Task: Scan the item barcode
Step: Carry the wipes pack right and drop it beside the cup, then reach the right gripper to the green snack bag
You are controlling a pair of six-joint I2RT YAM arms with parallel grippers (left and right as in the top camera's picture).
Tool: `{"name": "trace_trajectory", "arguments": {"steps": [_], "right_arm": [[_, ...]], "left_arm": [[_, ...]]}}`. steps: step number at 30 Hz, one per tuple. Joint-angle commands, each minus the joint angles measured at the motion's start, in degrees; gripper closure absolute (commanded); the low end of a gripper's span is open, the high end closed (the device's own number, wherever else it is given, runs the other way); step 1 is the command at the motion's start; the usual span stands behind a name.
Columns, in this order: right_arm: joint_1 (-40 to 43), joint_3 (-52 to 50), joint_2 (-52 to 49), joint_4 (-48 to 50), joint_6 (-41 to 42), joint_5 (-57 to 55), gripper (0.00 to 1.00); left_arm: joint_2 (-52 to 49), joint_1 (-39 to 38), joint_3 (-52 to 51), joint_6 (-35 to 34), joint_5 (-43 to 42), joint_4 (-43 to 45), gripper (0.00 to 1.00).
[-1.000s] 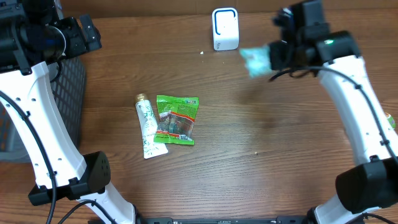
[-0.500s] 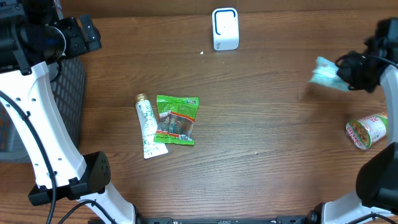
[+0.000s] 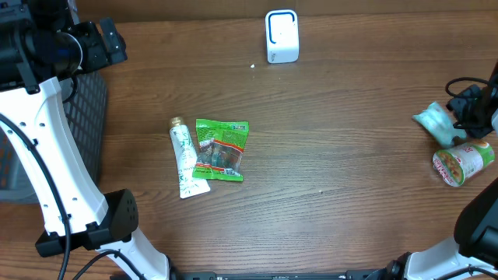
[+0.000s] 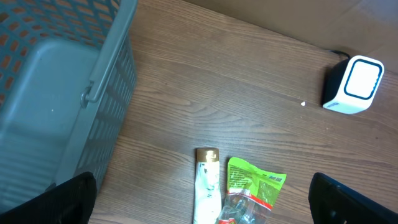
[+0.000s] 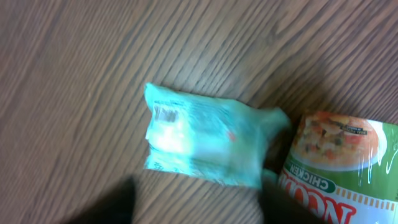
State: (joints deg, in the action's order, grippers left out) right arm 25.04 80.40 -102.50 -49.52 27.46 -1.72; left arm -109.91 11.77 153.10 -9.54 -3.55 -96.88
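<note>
A teal packet (image 3: 434, 120) lies on the wooden table at the far right, beside a noodle cup (image 3: 463, 163) lying on its side. Seen from the right wrist, the teal packet (image 5: 205, 140) shows a small barcode near its left end, with the noodle cup (image 5: 336, 162) touching its right end. My right gripper (image 5: 199, 205) hovers over it, open, its dark fingers (image 5: 115, 202) spread to either side of the packet's near edge. The white scanner (image 3: 282, 35) stands at the back centre. High over the table's left, my left gripper (image 4: 202, 208) is wide open and holds nothing.
A white tube (image 3: 184, 155) and a green snack bag (image 3: 222, 148) lie side by side left of centre. A grey mesh basket (image 3: 85, 117) stands at the left edge. The right arm (image 3: 475, 105) reaches in from the right edge.
My right arm swung the teal packet from beside the scanner to the far right, down next to the noodle cup, and its jaws opened. The left arm stayed still.
</note>
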Motion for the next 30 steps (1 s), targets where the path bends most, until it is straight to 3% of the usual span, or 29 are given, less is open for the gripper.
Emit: {"name": "trace_trajectory", "arguments": {"steps": [1,3,10,13,16,26,30], "right_arm": [[0.1,1.5,0.5,-1.2,-2.7,5.8,0.18],[-0.2,4.0,0.5,-3.8,-8.2,12.8,0.11],[-4.2,13.8,0.9,-14.0,-13.0,19.3,0.07],[-7.8,14.2,0.8,-13.2,-13.0,28.0,0.0],[-13.1,13.4,0.3,-10.0,-14.3,36.9,0.0],[-35.1,12.5,-5.7,-2.6,-8.9,35.7,0.0],[-42.2,12.5,-9.6,0.2,-5.5,32.2,0.05]], "left_arm": [[0.1,0.1,0.0,-0.8,0.6,0.1,0.0],[0.1,0.1,0.0,-0.8,0.6,0.1,0.0],[0.1,0.1,0.0,-0.8,0.6,0.1,0.0],[0.1,0.1,0.0,-0.8,0.6,0.1,0.0],[0.1,0.1,0.0,-0.8,0.6,0.1,0.0],[0.1,0.1,0.0,-0.8,0.6,0.1,0.0],[0.1,0.1,0.0,-0.8,0.6,0.1,0.0]]}}
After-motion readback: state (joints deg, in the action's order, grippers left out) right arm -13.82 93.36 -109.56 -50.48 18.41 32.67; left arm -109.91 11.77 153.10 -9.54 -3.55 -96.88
